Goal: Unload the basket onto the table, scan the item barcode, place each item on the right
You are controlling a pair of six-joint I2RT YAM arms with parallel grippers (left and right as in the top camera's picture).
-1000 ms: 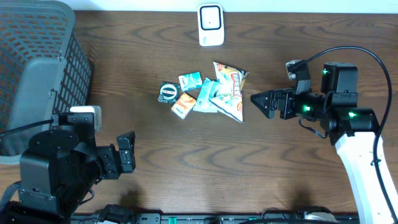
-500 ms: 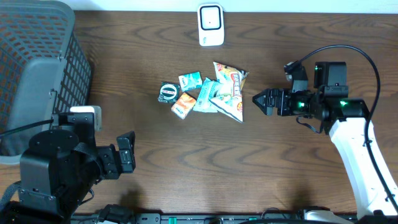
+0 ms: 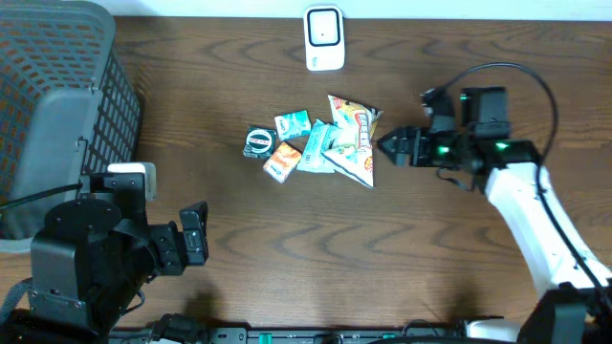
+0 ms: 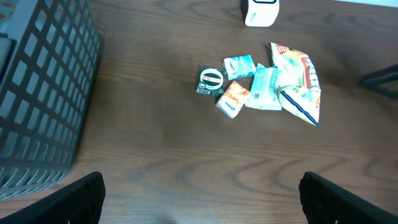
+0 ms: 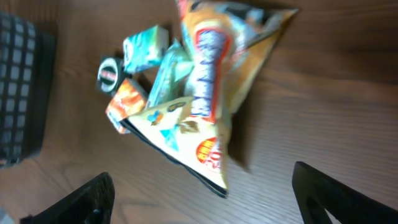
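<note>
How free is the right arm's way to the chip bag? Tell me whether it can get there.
Probably yes. The right gripper is open, faces the chip bag from close beside it, and only bare table lies between them.

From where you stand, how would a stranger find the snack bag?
On the dark wooden table, a cluster of packets lies near the white box at the far edge. The snack bag is its rightmost piece, by far the largest, yellow and white with red lettering.
</note>
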